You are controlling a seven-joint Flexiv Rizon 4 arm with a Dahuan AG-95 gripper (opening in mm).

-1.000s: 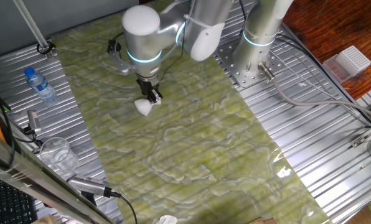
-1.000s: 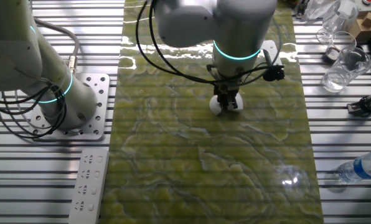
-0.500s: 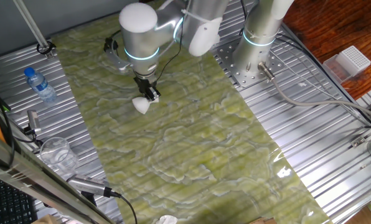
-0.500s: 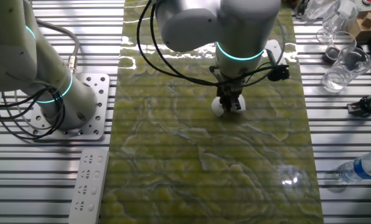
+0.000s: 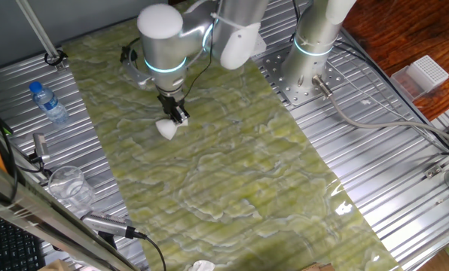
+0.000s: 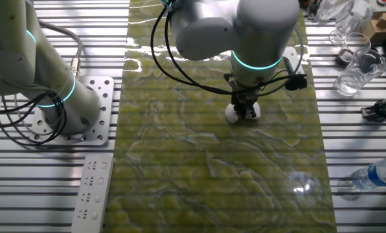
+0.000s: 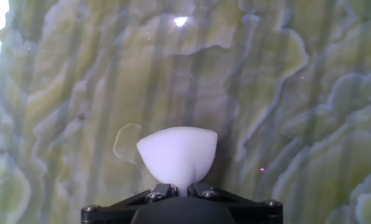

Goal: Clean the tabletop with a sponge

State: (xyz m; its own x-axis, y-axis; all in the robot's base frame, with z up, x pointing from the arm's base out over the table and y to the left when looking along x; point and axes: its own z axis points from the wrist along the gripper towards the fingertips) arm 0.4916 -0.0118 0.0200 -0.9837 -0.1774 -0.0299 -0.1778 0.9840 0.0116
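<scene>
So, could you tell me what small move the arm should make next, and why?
Probably slide the sponge a little further across the tabletop. The end effector pinches it against the sheet, and most of the marbled surface lies beyond it.

Arm bent over, end effector (image 6: 248, 111) pointing down, fingers pinched closed

sponge (image 5: 166, 129): 1 | water bottle (image 5: 48, 103): 1 | glasses (image 6: 357, 71): 2
</scene>
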